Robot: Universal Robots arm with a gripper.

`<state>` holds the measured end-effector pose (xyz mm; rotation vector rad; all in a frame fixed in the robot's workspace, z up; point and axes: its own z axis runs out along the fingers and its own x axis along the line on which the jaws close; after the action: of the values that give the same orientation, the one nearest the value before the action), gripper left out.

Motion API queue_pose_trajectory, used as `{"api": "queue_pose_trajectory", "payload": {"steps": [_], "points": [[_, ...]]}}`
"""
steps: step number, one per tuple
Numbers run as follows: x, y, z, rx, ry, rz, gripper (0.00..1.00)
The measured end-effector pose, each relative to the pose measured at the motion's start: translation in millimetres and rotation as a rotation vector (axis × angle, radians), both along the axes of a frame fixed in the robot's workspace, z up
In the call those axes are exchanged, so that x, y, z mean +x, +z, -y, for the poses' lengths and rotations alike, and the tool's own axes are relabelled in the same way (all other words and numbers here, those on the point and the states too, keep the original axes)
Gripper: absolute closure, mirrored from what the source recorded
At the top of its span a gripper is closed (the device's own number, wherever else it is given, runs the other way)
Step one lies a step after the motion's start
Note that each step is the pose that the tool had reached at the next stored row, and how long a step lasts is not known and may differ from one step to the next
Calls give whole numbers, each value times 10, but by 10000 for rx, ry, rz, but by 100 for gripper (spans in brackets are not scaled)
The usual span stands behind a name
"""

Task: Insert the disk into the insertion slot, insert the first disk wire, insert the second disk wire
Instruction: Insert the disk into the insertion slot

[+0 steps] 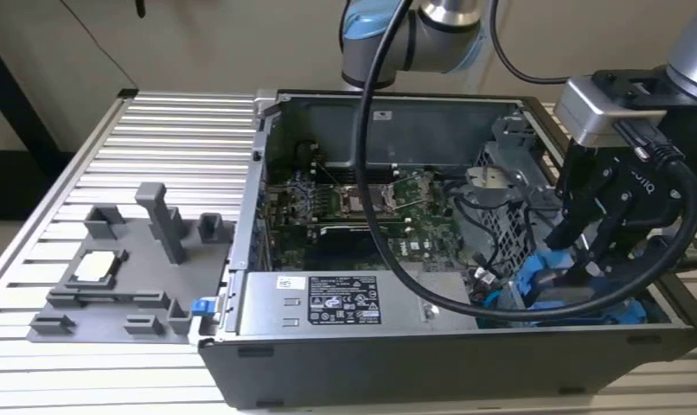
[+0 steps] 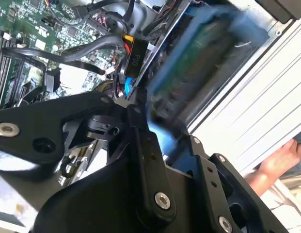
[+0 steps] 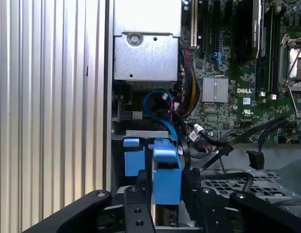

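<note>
Beside the end of the silver power-supply box [image 1: 348, 304], toward the exterior view's right, the gripper [image 1: 570, 281] reaches down into the open computer case [image 1: 325, 367]. Its black fingers [image 3: 139, 206] are part open, apart from the blue carrier of the disk [image 3: 166, 170], which stands edge-on between them, and the tool has let go of the disk. In the exterior view the disk [image 1: 531, 278] sits low between the fingertips, just past the power-supply box and close to the perforated grey cage of the insertion slot [image 1: 507, 232]. In the first wrist view a looped blue cable [image 3: 155, 103] lies between the power-supply box [image 3: 145, 56] and the released disk. In the second wrist view the disk [image 2: 203, 63] is blurred, just beyond the gripper [image 2: 155, 131].
</note>
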<state>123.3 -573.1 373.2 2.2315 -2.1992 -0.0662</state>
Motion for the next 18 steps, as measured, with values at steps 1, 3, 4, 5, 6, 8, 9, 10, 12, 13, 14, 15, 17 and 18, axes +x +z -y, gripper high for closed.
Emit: {"api": "queue_pose_trajectory", "payload": {"steps": [1, 3, 4, 5, 6, 8, 9, 10, 12, 13, 14, 15, 17, 18], "points": [[0, 0, 0, 1, 0, 0, 53], [0, 4, 1, 1, 0, 0, 53], [-1, 19, 1, 1, -1, -3, 53], [-1, 48, 1, 3, -1, -5, 53], [-1, 92, 0, 2, -2, -7, 53], [0, 181, 0, 2, -1, -7, 53], [0, 223, 0, 1, -1, -7, 53], [0, 247, 0, -5, 0, -7, 53], [0, 246, -8, -46, 1, 9, 53], [-1, 248, -11, -49, 0, 87, 53], [-2, 248, -11, -43, 1, 236, 53], [-3, 249, -10, -6, -1, 401, 53], [-4, 248, -11, 120, 11, 704, 53], [-4, 248, -11, 198, 26, 822, 53]]}}
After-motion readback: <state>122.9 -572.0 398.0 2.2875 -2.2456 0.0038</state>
